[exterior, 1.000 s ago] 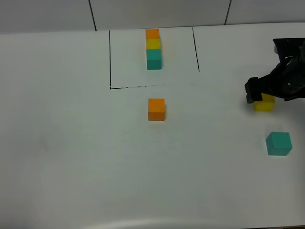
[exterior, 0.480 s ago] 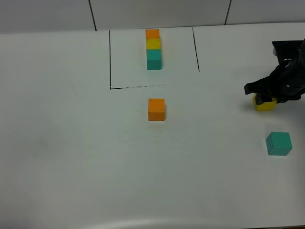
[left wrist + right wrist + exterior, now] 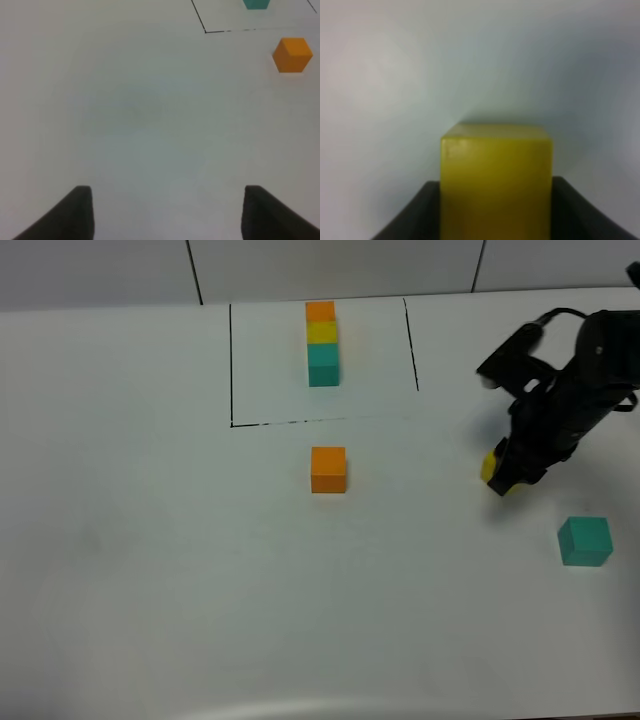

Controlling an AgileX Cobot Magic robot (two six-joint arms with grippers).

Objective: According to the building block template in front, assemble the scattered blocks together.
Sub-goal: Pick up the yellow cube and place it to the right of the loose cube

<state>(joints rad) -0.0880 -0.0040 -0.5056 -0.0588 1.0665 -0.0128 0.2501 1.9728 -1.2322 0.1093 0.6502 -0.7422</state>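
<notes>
Far on the worktop [image 3: 120,540], seen from the high camera, the building block template [image 3: 322,343] lies with its long axis running far to near, orange at the far end, yellow in the middle, teal nearest, between drawn black lines [image 3: 231,360]. The orange block [image 3: 328,469] sits just near of that frame, squarely in line with the template. The teal block [image 3: 585,540] sits far to the right. The right arm [image 3: 560,390] reaches leftward, its jaws pinching the yellow block [image 3: 489,466], left and slightly far of the teal one. A second ago that block lay farther right on the worktop with the jaws spread around it; the orange and teal blocks have not moved.

Left wrist view: the left jaws stand spread and hold nothing, with the orange block beyond them.

Right wrist view: the yellow block is clamped between the right jaws, one flat face towards the camera.
</notes>
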